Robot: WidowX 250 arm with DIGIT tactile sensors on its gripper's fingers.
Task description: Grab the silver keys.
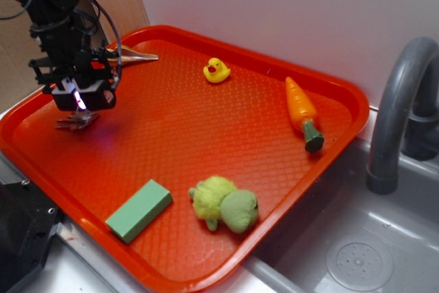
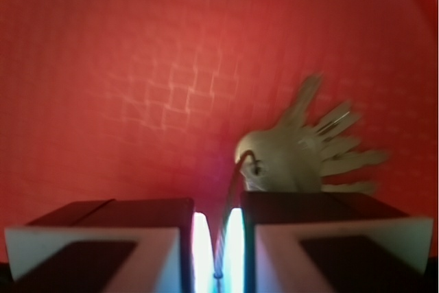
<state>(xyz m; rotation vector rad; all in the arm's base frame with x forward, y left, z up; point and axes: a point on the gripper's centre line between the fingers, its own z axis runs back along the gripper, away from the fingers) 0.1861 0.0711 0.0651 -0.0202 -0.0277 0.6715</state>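
The silver keys (image 1: 77, 122) are a small fanned bunch of flat grey keys at the far left of the red tray (image 1: 199, 135), right under my gripper (image 1: 81, 104). In the wrist view the keys (image 2: 302, 159) spread out just beyond the right finger. Their thin wire ring (image 2: 232, 190) runs back into the narrow slot between the two fingers. My gripper (image 2: 217, 214) is shut on that ring. Whether the keys rest on the tray or hang just above it is unclear.
On the tray lie a tan pointed seashell (image 1: 134, 55) behind the gripper, a yellow rubber duck (image 1: 217, 70), a toy carrot (image 1: 302, 111), a green block (image 1: 139, 210) and a green plush (image 1: 225, 204). A grey faucet (image 1: 394, 114) and sink stand to the right.
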